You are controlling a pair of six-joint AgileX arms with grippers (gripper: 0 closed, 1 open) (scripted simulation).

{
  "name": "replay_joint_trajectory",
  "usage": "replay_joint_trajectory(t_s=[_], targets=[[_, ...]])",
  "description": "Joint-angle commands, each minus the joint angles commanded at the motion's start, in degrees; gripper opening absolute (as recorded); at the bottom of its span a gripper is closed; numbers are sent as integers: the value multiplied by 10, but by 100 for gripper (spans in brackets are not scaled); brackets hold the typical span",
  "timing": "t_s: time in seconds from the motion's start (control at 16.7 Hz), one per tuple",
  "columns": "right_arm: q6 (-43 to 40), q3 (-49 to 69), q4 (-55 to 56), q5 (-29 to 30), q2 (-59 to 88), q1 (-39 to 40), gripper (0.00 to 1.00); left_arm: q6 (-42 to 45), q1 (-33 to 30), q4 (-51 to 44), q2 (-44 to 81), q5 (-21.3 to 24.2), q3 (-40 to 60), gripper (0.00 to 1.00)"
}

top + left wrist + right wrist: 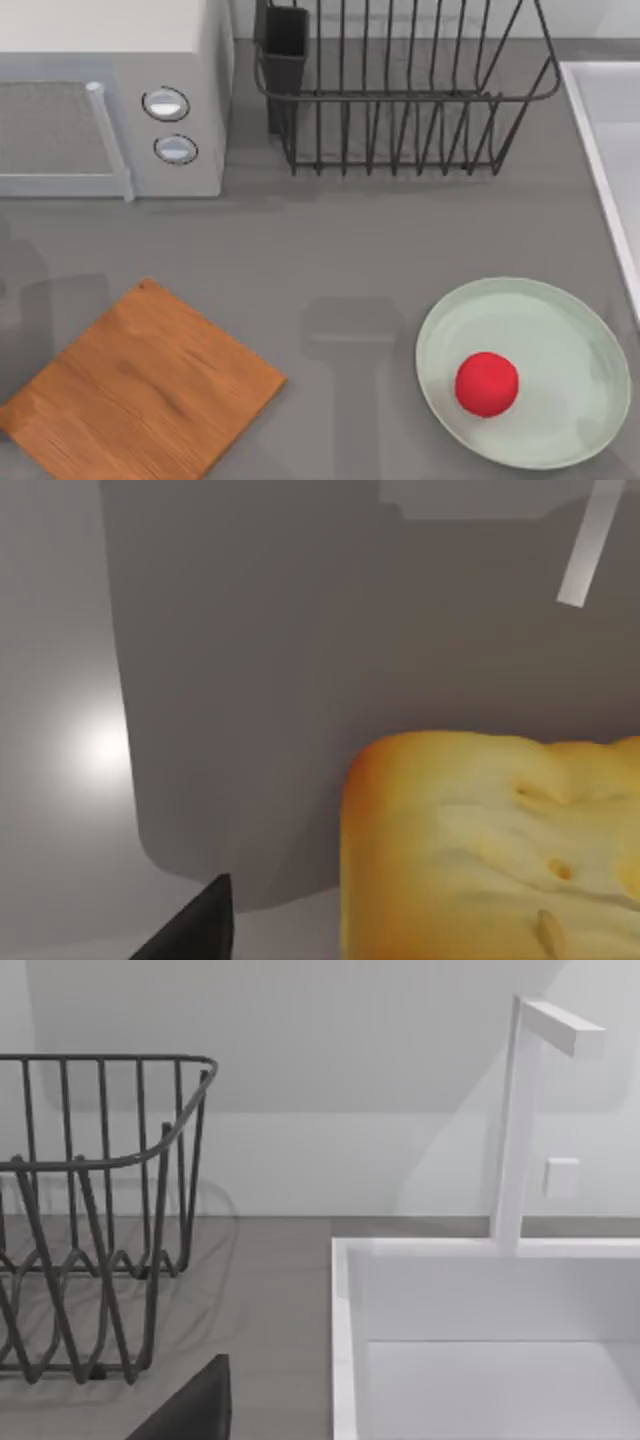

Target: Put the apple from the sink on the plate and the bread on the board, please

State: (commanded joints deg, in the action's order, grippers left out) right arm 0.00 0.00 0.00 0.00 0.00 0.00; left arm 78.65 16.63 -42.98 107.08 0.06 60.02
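The red apple (487, 383) lies on the pale green plate (560, 440) at the table's front right. At the front left rests the wooden board (140, 395) with nothing on it. The golden bread (490, 850) looms close in the left wrist view, beside a dark part of my left gripper (195, 930); whether it is held is unclear. The white sink (600, 150) runs along the right edge, and its rim (345, 1340) sits ahead of a dark part of my right gripper (195, 1405).
A white microwave (110, 100) stands at the back left. A black wire dish rack (400, 90) stands at the back middle, also seen as a rack (90, 1210) beside the sink. A white faucet (515, 1120) rises behind the basin.
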Motion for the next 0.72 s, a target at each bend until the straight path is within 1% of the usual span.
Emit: replay_joint_trajectory(t_s=[0.72], targets=[[0, 0, 0, 0, 0, 0, 100, 0, 0, 0, 0, 0, 0, 2]])
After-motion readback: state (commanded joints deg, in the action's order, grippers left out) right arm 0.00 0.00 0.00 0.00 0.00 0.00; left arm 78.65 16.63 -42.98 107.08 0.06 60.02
